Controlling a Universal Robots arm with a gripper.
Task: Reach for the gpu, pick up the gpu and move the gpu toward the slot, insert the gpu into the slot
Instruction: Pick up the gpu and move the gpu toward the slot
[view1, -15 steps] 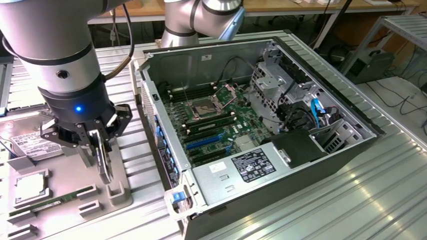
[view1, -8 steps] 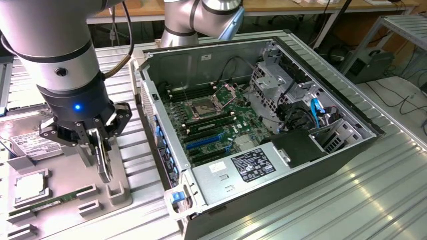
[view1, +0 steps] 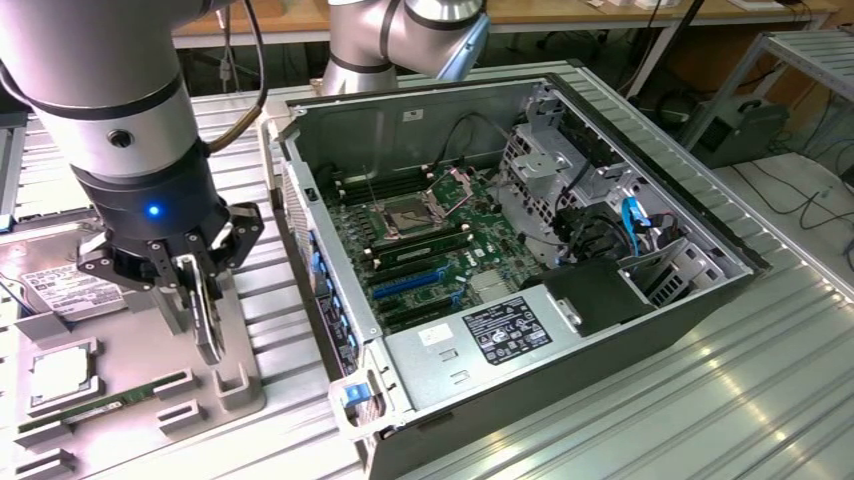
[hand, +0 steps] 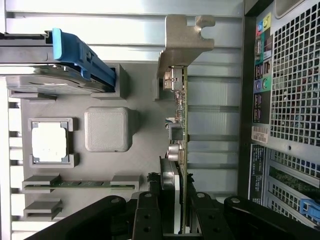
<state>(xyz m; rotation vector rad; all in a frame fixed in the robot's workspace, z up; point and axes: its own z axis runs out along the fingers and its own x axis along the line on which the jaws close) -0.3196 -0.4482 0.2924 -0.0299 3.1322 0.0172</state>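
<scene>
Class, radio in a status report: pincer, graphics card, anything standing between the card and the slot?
Pincer shut on graphics card, card upright at grey tray. Blue slot empty. Case wall stands between.

gpu (hand: 185, 37): end bracket of bare silver metal, dull satin; card edge of green laminate.
gripper (hand: 180, 217): black links, matt.
slot (view1: 407, 287): blue plastic, smooth.
holder tray (hand: 145, 150): grey plastic, matt, finely textured.
computer case (view1: 387, 125): grey sheet metal, semi-matt.
table (view1: 694, 400): ribbed metal, glossy, reflecting light.
</scene>
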